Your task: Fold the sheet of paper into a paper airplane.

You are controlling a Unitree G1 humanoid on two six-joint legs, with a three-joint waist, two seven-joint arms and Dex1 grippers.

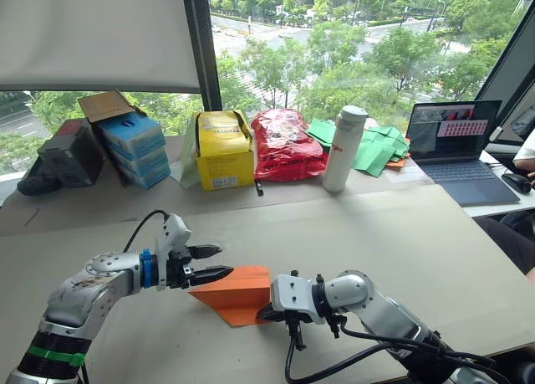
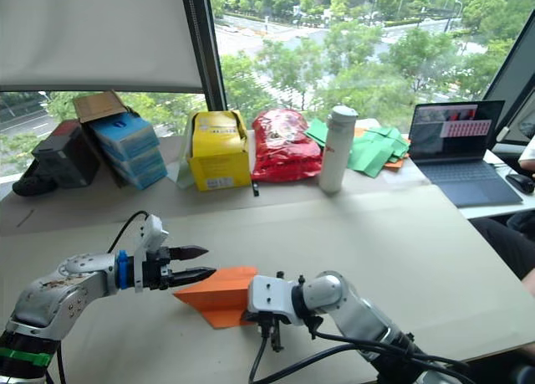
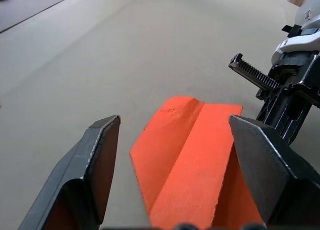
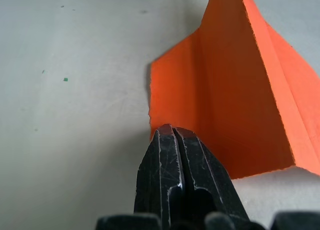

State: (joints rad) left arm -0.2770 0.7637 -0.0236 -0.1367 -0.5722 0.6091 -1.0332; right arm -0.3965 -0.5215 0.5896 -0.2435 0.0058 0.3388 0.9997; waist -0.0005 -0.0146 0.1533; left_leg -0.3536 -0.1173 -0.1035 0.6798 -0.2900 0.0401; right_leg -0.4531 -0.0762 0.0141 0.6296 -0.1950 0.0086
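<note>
On the counter (image 1: 351,233), between the two hands, lies the sheet of paper (image 1: 236,294), folded to a wedge. Left hand (image 1: 211,263) has fingers spread at one end; right hand (image 4: 175,140), fingers pressed together, touches the opposite edge with its tip.

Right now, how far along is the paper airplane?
Done: the paper on the table is already a creased, layered wedge. In hand: the left gripper is open at one end, with nothing yet between its fingers; the right gripper is shut at the paper's edge. Left: probably the final wing folds.
</note>
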